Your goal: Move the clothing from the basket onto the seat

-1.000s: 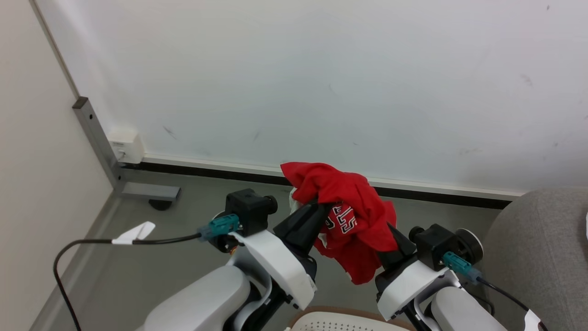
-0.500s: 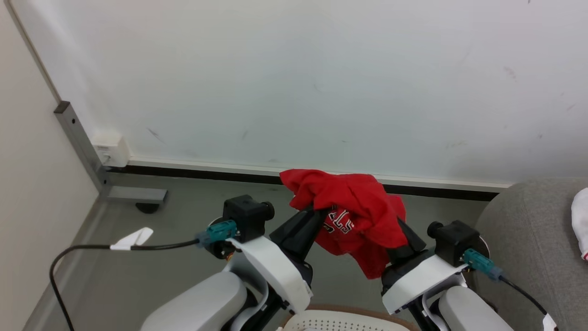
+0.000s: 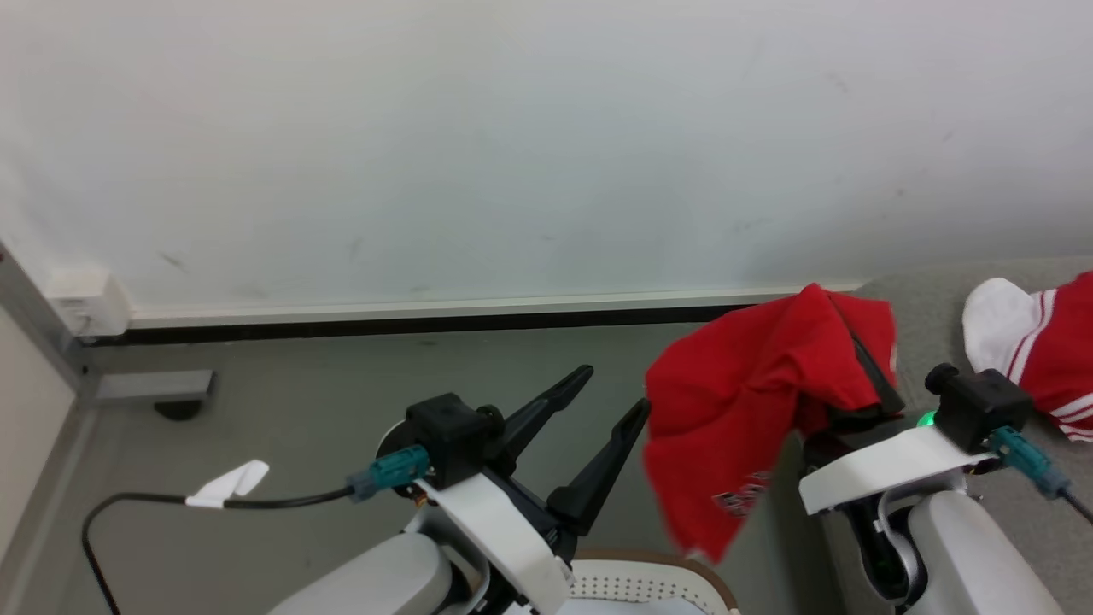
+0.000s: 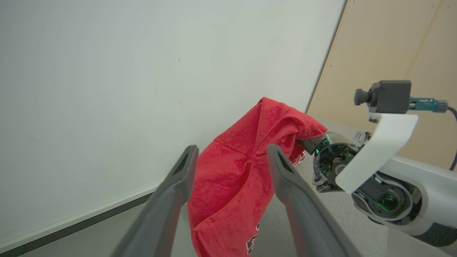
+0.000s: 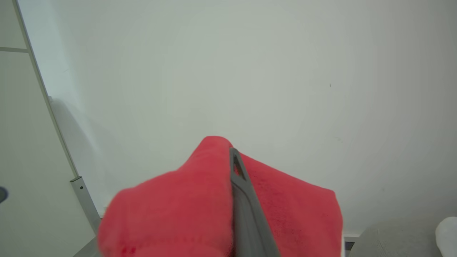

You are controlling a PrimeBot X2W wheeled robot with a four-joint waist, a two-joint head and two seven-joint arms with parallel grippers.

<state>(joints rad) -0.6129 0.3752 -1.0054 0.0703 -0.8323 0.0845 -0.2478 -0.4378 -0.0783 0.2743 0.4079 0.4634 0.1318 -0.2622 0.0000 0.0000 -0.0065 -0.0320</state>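
Head view, centre right: red garment (image 3: 743, 410) with lettering pinched in closed right gripper (image 5: 234, 160) fingers, hanging limp at the seat (image 3: 931, 299) edge, not yet on it. Striped garment (image 3: 1050, 342) lying on the seat, far right. Left gripper (image 3: 613, 389) fingers spread, empty, above the basket (image 3: 632, 589). Likely light, soft, floppy; best taken at a bunched fold.
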